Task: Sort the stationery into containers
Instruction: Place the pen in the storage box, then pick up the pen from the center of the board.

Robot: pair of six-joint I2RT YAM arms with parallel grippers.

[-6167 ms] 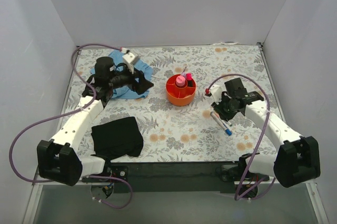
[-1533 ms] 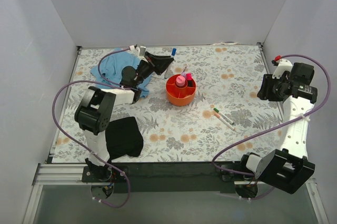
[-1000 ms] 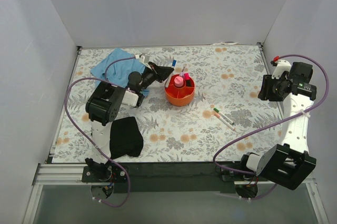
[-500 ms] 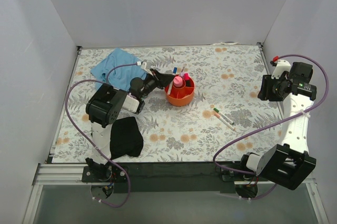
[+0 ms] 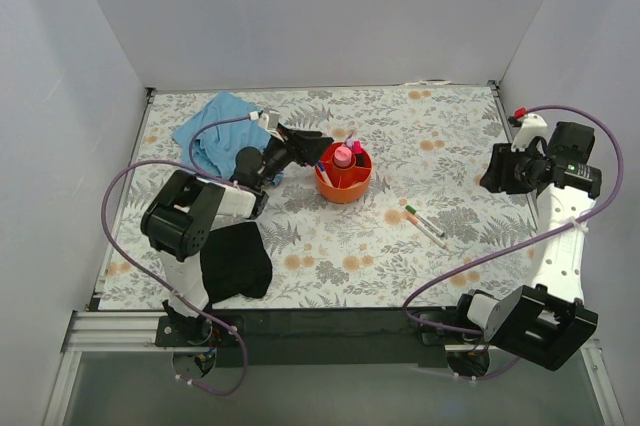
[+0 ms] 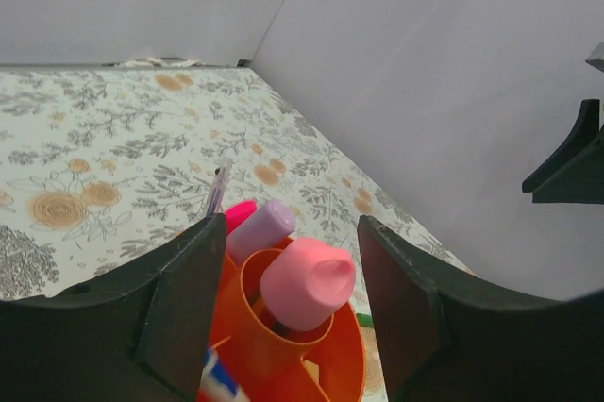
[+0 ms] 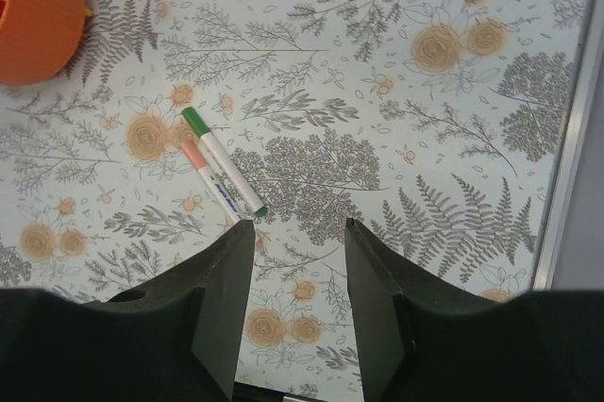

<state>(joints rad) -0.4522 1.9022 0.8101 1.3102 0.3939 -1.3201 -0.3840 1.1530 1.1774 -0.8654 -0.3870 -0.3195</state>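
Jaws of the left gripper (image 6: pixel 293 232) are held apart, empty. The orange bowl (image 6: pixel 344 364) is seen just below them, with a pink bottle (image 6: pixel 307 281) in its centre well. Right gripper (image 7: pixel 300 232) jaws are likewise spread, nothing gripped. A green-capped marker (image 7: pixel 222 173) is noted beyond their tips. A blue cloth (image 5: pixel 215 126) lies behind the left jaws.

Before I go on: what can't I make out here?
Left wrist: bottom edge cuts the white-and-blue marker; the left pincer hides the orange bowl's sides.
Right wrist: the left pincer hides the salmon-capped marker's lower end.
Top: marker lettering too small to read.
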